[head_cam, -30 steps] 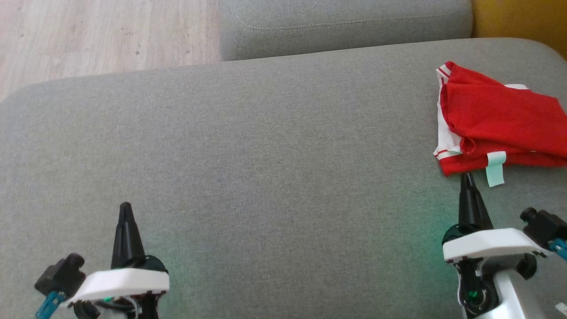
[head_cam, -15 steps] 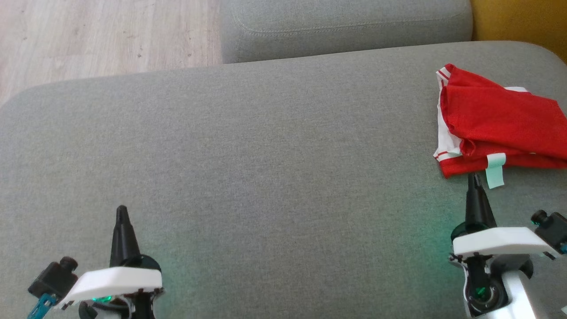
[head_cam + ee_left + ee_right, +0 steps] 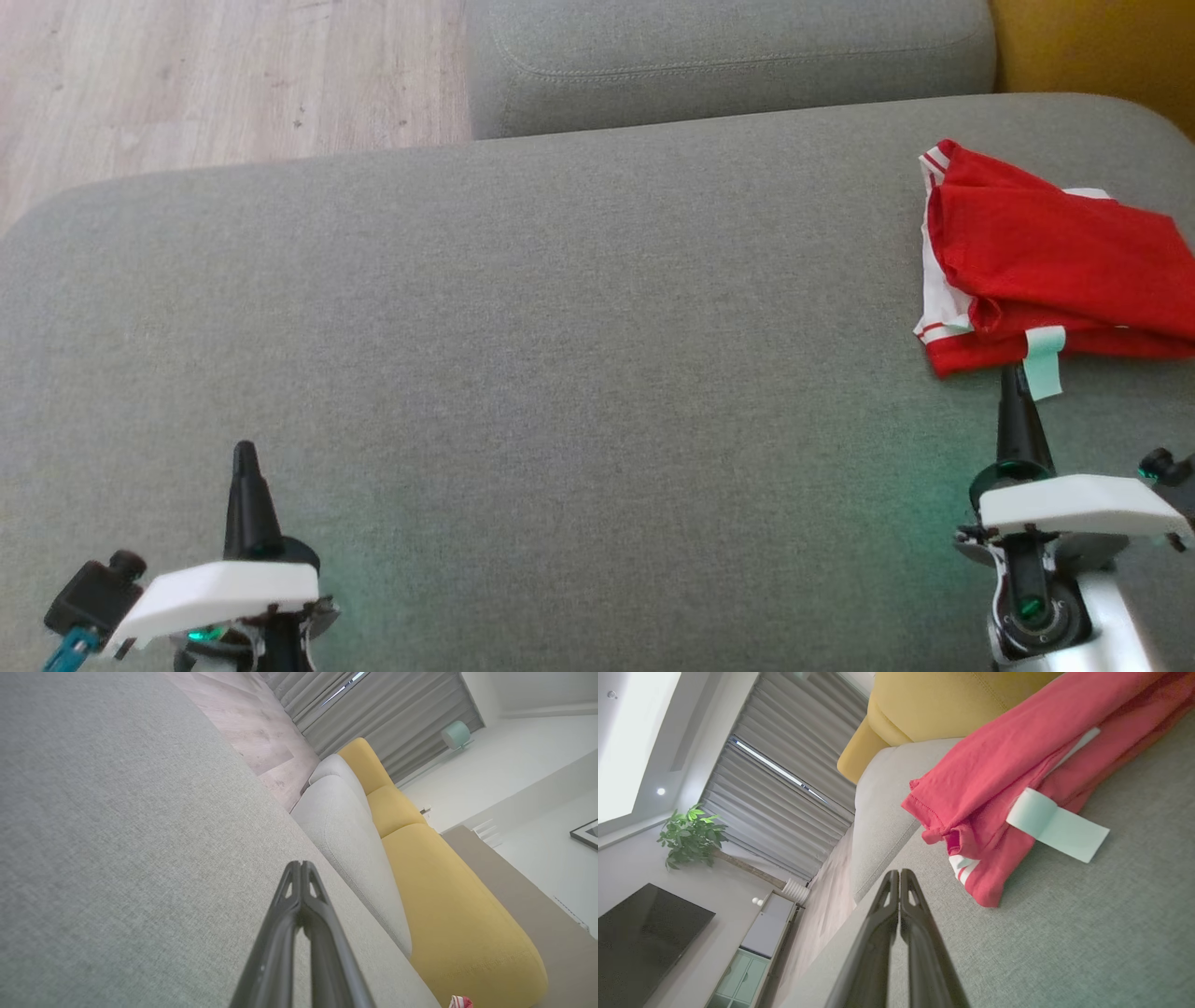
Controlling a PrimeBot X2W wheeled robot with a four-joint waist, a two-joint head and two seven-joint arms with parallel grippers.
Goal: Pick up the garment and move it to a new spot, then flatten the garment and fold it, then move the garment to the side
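Closing stage of the task, head and wrist views. We see the right claw [image 3: 1010,373] with its two dark fingers pressed together and holding nothing. Its tip lies just short of the near hem of the red garment [image 3: 1046,252], beside the pale tag [image 3: 1044,366] that hangs from that hem. Over the last second this claw has slid sideways along the hem toward the tag, while its body has moved right and slightly up in the head view. The left claw [image 3: 245,452], likewise closed and empty, has drawn back, and the garment lies well off to its right. The whole picture has also dropped a little, so part of the shift is the camera's. The garment keeps its shape, a folded bundle on the grey seat cushion [image 3: 560,327], directly ahead of the right claw. We judge that the garment is already folded and set aside, and that both arms are retiring.
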